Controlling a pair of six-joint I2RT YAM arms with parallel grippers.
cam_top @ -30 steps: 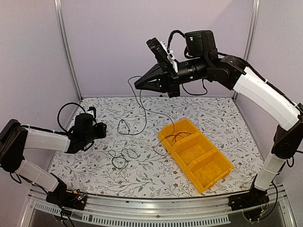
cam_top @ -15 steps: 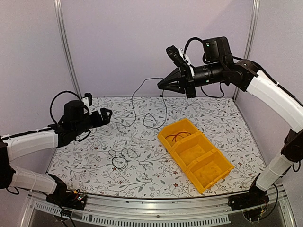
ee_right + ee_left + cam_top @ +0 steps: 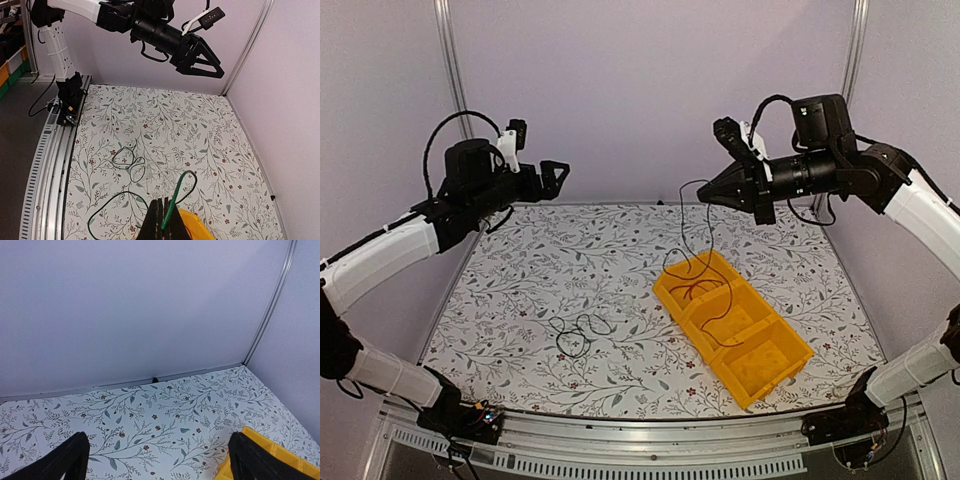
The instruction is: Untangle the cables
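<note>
While the right gripper, up high, pinches a dark cable that hangs down over the yellow bin (a red cable lies in its far compartment), the left gripper hovers spread and empty. A black cable lies looped on the table.

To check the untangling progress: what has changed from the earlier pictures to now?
The right pincer, shut on the thin dark cable, carried it rightward; it now hangs over the yellow plastic three-compartment bin. The left pincer opened and rose from the table, holding nothing. The looped black cable on the table and the red cable in the bin's far compartment stayed.
</note>
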